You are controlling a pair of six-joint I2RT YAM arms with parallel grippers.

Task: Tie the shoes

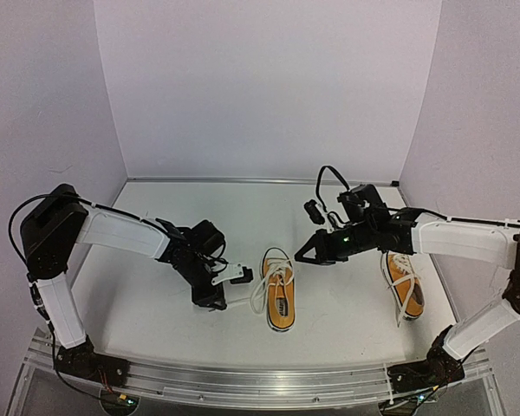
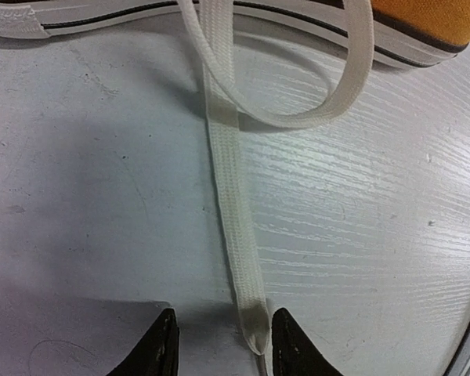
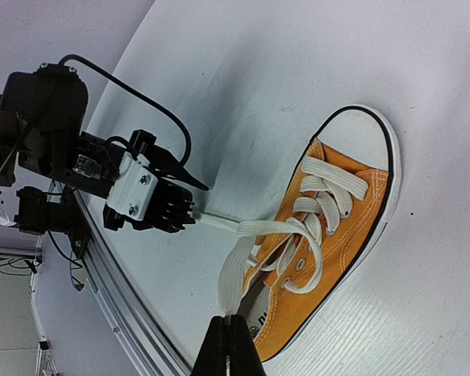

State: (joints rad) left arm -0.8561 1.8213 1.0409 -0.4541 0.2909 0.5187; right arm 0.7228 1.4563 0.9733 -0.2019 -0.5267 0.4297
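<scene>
One orange sneaker [image 1: 279, 302] with a white toe cap lies in the middle of the table, and also shows in the right wrist view [image 3: 341, 235]. My right gripper [image 3: 230, 321] is shut on a loop of its white lace [image 3: 243, 262] and holds it lifted above the shoe's opening; from above it hovers just right of the shoe [image 1: 303, 254]. My left gripper [image 2: 225, 348] is open and low on the table, with the flat end of the other lace [image 2: 233, 219] lying between its fingers close to the right one; it sits left of the shoe [image 1: 217, 299]. The second sneaker [image 1: 405, 286] lies under my right arm.
The white table [image 1: 156, 329] is enclosed by pale walls at the back and both sides. A metal rail [image 1: 243, 381] runs along the near edge. My left gripper shows in the right wrist view [image 3: 153, 200], close to the rail. A black cable [image 1: 322, 186] loops above my right wrist.
</scene>
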